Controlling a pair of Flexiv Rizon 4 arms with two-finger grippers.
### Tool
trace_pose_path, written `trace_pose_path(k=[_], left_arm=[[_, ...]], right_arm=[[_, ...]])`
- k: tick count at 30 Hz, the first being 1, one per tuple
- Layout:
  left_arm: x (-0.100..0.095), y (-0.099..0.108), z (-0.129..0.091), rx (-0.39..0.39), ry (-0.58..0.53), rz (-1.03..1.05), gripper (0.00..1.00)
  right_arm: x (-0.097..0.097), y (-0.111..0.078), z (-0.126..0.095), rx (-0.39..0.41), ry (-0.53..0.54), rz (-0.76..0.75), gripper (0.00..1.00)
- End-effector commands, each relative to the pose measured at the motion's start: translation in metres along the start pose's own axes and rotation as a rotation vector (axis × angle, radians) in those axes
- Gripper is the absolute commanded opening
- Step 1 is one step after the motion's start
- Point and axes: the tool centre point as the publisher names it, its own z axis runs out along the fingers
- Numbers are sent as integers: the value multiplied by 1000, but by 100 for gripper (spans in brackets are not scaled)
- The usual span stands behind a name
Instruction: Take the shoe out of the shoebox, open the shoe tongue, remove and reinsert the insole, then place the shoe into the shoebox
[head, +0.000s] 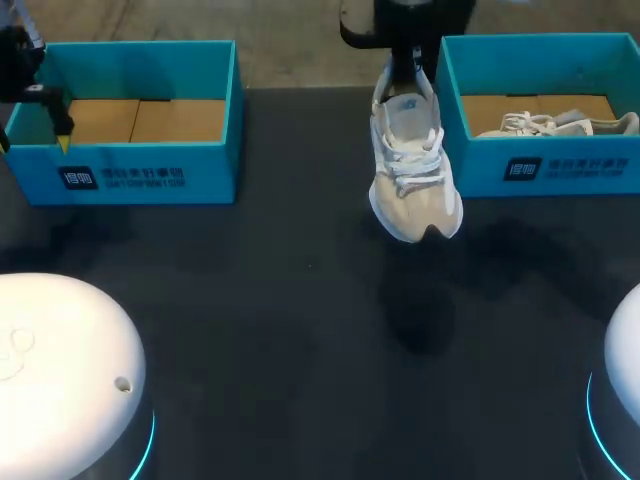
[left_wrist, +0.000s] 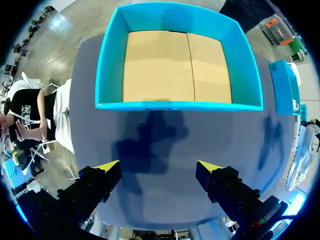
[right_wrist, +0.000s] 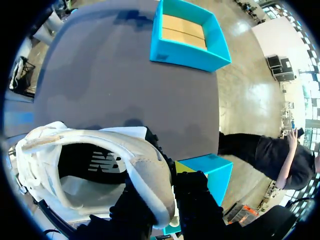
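Shoe (head: 412, 170) hangs by its heel from right pincer (right_wrist: 161, 179), above table (head: 250, 300).

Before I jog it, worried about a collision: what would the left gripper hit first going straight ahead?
Probably the dark grey tabletop, just short of the empty blue cardboard box; depth unclear.

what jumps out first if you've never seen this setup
A white shoe hangs over the dark table, held at its heel by the right gripper. On either side stand bright blue boxes: the right shoebox holds a second white shoe, the left shoebox only its cardboard floor, with the open left gripper in front of it.
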Motion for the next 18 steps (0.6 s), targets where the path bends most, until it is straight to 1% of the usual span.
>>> trace_pose_path(k=[1, 4, 5, 7, 9, 10, 11, 12, 13, 15, 16, 17, 18], left_arm=[[0, 1, -1, 1, -2, 0, 100], [0, 1, -1, 1, -2, 0, 100], [0, 1, -1, 1, -2, 0, 100], [0, 1, -1, 1, -2, 0, 100], [0, 1, -1, 1, -2, 0, 100], [0, 1, -1, 1, -2, 0, 100], [0, 1, -1, 1, -2, 0, 100], [0, 1, -1, 1, -2, 0, 100], [0, 1, -1, 1, -2, 0, 100], [0, 1, -1, 1, -2, 0, 100], [0, 1, -1, 1, -2, 0, 100], [0, 1, -1, 1, -2, 0, 100], [0, 1, -1, 1, -2, 0, 100]], right_arm=[[0, -1, -1, -3, -1, 0, 0], [0, -1, -1, -3, -1, 0, 0], [-5, -6, 0, -11, -9, 8, 0], [-23, -19, -2, -21, -48, 23, 0], [-49, -34, 0, 1, -64, 3, 0], [-65, -45, 1, -6, -85, 9, 0], [-74, -50, 0, -24, -92, 7, 0], [-88, -57, -1, -26, -100, 2, 0], [-95, -60, -2, -50, -116, -15, 0], [-112, -70, -2, -42, -112, -34, 0], [-122, -76, -2, -72, -108, -62, 0], [-127, -78, -1, -44, -106, -71, 0], [-136, -82, 1, -45, -99, -81, 0]])
